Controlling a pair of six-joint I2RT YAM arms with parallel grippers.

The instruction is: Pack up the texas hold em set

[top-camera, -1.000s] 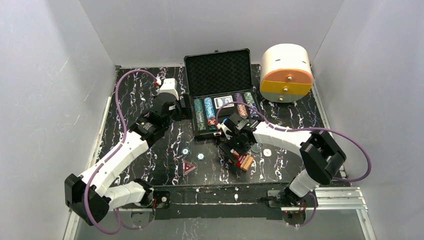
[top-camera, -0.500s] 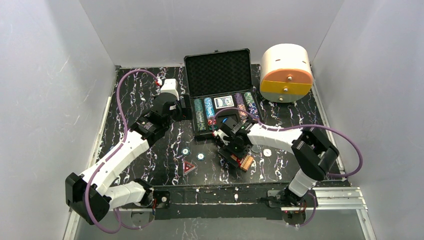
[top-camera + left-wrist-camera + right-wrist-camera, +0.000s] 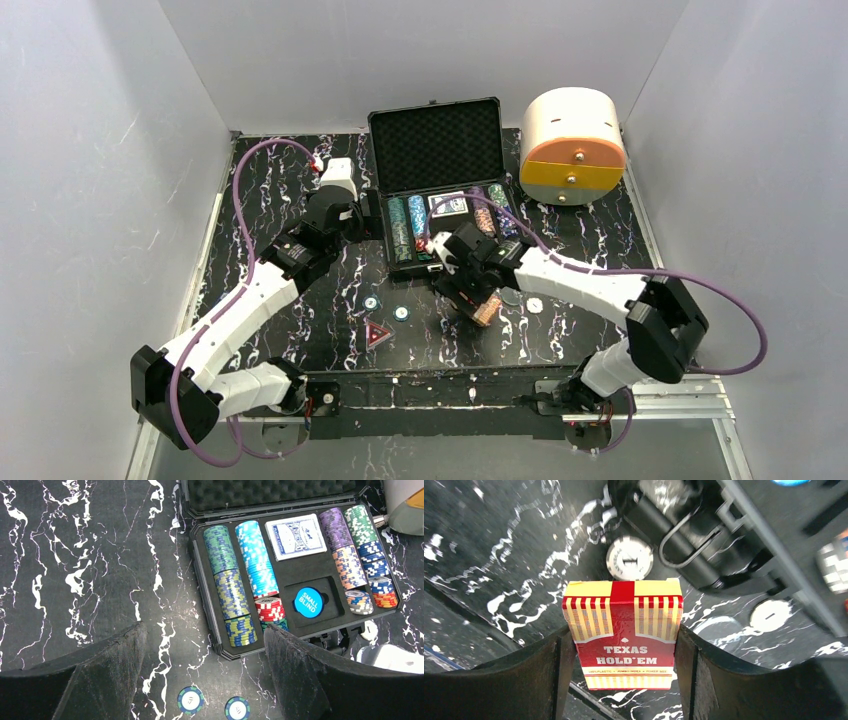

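1. Briefcase [image 3: 436, 150], black and foam-lined, lies open at the far middle of the marbled black table [image 3: 270, 190], its lid upright.
2. Inside it we see rows of multicoloured poker chips [image 3: 227, 580], a blue card deck [image 3: 296, 536] and a round blue "small blind" button [image 3: 308, 602].
3. The right gripper [image 3: 623, 634] is clamped on the red card deck [image 3: 624, 610], a finger pressed to each long side, just on the near side of the briefcase handle [image 3: 684, 535].
4. The left gripper [image 3: 205, 629] hangs over the table left of the briefcase, its fingers spread wide and holding nothing.
5. Loose on the table near the case, we find two chips [image 3: 372, 301], a red triangle [image 3: 377, 334] and three small white buttons [image 3: 629, 558].
6. A white-and-orange cylindrical box [image 3: 572, 145] stands at the far right.
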